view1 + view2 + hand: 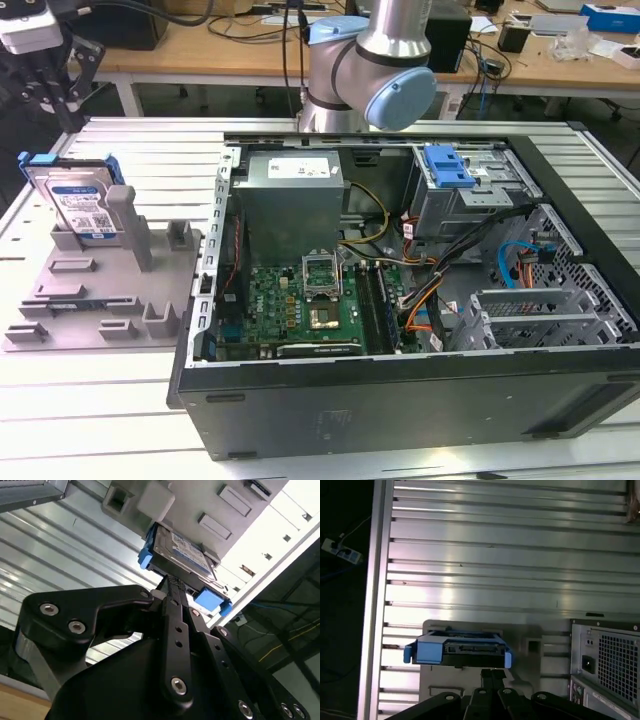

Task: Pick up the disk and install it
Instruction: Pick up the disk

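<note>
The disk [84,206] stands on edge in a slot of the grey holder [100,292] on the exterior view's left, its blue-and-white label facing out and a light-blue bracket around it. My gripper [62,102] hangs above and just behind it, apart from it. In both wrist views the black fingers meet at a narrow tip, shut with nothing between them. In the second wrist view the gripper [172,582] points at the disk [182,555]. In the first wrist view the gripper [492,672] sits just short of the disk's [457,649] blue-framed edge.
The open computer case [400,400] lies on the slatted metal table [150,150], right of the holder. Inside it are a grey metal box [290,195], a motherboard, cables and a drive cage with a bright-blue latch [447,167]. The arm's base [360,70] rises behind the case.
</note>
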Available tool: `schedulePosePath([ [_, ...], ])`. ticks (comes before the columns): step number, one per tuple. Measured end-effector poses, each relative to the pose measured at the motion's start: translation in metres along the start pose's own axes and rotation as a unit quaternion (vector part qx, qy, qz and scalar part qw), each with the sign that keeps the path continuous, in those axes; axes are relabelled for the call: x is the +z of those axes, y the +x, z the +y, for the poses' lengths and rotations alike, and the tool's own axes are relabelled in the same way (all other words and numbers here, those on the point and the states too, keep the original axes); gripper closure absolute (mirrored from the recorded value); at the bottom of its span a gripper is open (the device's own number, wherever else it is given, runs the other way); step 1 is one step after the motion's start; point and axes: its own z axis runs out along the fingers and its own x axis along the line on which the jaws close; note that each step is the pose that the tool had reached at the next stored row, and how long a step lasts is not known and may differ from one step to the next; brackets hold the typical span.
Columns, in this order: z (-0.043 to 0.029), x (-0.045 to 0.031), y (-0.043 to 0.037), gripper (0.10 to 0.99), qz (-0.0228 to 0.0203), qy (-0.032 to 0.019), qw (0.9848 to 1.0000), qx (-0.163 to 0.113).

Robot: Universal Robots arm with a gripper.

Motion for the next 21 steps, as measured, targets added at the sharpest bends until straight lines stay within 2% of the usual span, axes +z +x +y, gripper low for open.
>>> schedulePosePath([
  [3,0.0000,0.0007,0.0000,0.973,0.0013,-0.0006,0.9995,-0.030],
  [5,0.0000,0.0010,0.0001,0.851,0.0025,-0.0010,0.9986,-0.054],
  [6,-0.0001,0.0012,0.0001,0.792,0.0035,-0.0014,0.9973,-0.074],
  [7,-0.0001,0.0012,0.0000,0.667,0.0049,-0.0018,0.9956,-0.093],
  [8,-0.0001,0.0012,0.0000,0.667,0.0057,-0.0020,0.9944,-0.105],
  [9,0.0000,0.0012,0.0001,0.604,0.0061,-0.0022,0.9934,-0.115],
  [11,0.0000,0.0012,0.0000,0.604,0.0078,-0.0028,0.9886,-0.150],
  [13,0.0000,0.0012,0.0000,0.604,0.0086,-0.0031,0.9858,-0.168],
  [15,0.0000,0.0012,0.0000,0.604,0.0095,-0.0034,0.9819,-0.189],
  [16,0.0000,0.0012,0.0000,0.604,0.0102,-0.0037,0.9789,-0.204],
  [18,0.0000,0.0012,0.0000,0.604,0.0110,-0.0039,0.9750,-0.222],
  [19,0.0000,0.0012,0.0000,0.604,0.0119,-0.0043,0.9702,-0.242],
  [21,0.0000,0.0012,0.0000,0.604,0.0127,-0.0046,0.9657,-0.259],
])
